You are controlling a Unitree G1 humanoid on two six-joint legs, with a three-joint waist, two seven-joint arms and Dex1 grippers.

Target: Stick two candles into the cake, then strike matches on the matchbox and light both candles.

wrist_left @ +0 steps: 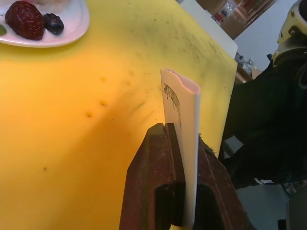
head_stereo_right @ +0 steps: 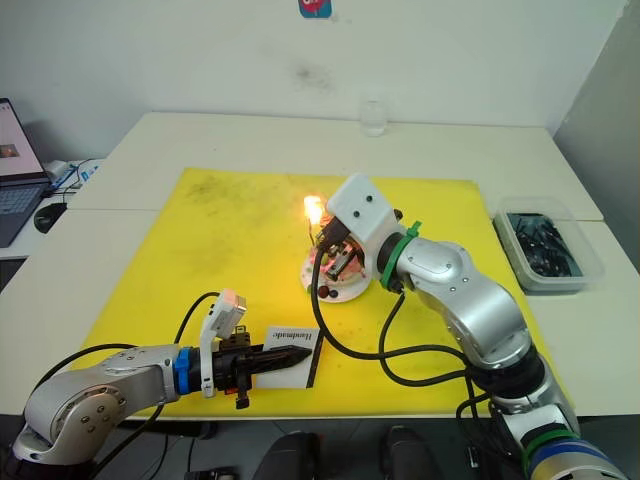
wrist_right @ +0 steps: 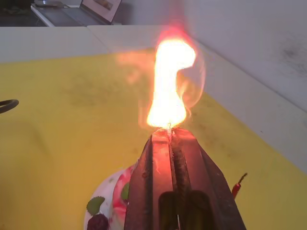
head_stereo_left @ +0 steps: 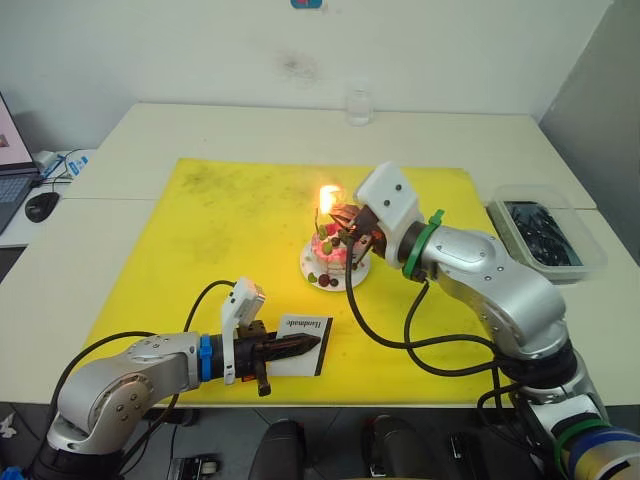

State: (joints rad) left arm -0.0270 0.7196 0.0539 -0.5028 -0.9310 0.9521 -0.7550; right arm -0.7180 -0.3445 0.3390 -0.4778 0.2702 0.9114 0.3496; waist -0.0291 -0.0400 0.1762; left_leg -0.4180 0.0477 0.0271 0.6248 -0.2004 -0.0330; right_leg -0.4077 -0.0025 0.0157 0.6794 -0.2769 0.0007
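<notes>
The pink cake (head_stereo_left: 333,250) stands on its small white plate (head_stereo_left: 335,276) in the middle of the yellow mat. My right gripper (head_stereo_left: 340,218) hovers just over the cake, shut on a burning match (wrist_right: 169,127). A large orange flame (wrist_right: 168,81) rises straight from its fingertips. A thin reddish stick (wrist_right: 238,184) with a dark tip shows beside the fingers; I cannot tell whether it is a candle. At the mat's front, my left gripper (head_stereo_left: 300,346) is shut on the white matchbox (head_stereo_left: 305,328), holding it on edge with its "Handmade" lettering (wrist_left: 171,101) showing.
A clear tub (head_stereo_left: 545,235) of dark pieces sits off the mat at the right. A glass (head_stereo_left: 359,107) stands at the back of the table. A laptop and a mouse (head_stereo_left: 42,205) lie at the far left. Black cables trail from both arms across the mat's front.
</notes>
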